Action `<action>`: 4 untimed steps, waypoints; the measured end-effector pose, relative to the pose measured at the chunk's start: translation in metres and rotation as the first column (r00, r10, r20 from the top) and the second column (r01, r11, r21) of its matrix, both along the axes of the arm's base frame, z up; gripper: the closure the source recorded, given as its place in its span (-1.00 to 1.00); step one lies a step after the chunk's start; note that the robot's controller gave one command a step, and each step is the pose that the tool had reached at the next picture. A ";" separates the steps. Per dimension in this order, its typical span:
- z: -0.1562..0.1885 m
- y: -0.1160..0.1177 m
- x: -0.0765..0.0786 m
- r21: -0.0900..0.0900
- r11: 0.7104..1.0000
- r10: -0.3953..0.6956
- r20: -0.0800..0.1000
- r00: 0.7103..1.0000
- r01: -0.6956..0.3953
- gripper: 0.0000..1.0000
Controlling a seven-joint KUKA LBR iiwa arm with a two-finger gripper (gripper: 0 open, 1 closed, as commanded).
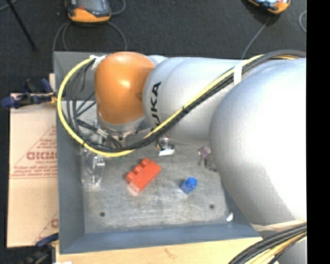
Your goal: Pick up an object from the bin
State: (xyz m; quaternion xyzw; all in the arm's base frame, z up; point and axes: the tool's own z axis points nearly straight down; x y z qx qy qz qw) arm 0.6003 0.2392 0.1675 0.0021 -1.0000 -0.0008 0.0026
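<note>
At the far-left quarter of the bin (69, 206), the arm (247, 129) ends in an orange wrist cover (121, 85). The gripper (114, 135) sits directly beneath it and is mostly hidden by that cover. Whether the gripper is spread or pressed together cannot be told. A yellow cable (64, 111) loops from the arm around the cover's left side.

Nearest the gripper, just below it in the view, a clear plastic piece (94, 171) lies on the floor by the left wall. A red studded brick (143, 175) lies to its right, near the floor's middle, apart from the clear piece. Further right sits a small blue piece (188, 184). Close under the arm lie a small white-and-dark piece (165, 150) and a small purplish piece (205, 153) — both too small to tell their shapes.

The bin floor (154, 209) is bare grey metal, scuffed pale, with low walls of a darker, bluish grey. Outside the bin, the ground (180, 26) is dark and finely textured. An orange-and-dark device (88, 10) rests on it at the view's top left and a second device (268, 4) at the top right — thin cables trail from both.
</note>
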 end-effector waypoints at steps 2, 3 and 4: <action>-0.091 -0.172 -0.028 -0.006 0.829 0.559 0.022 0.829 -0.559 -1.00; -0.088 -0.170 -0.026 -0.006 0.831 0.556 0.031 0.831 -0.556 1.00; 0.027 -0.167 -0.026 -0.008 0.809 0.588 0.015 0.809 -0.588 1.00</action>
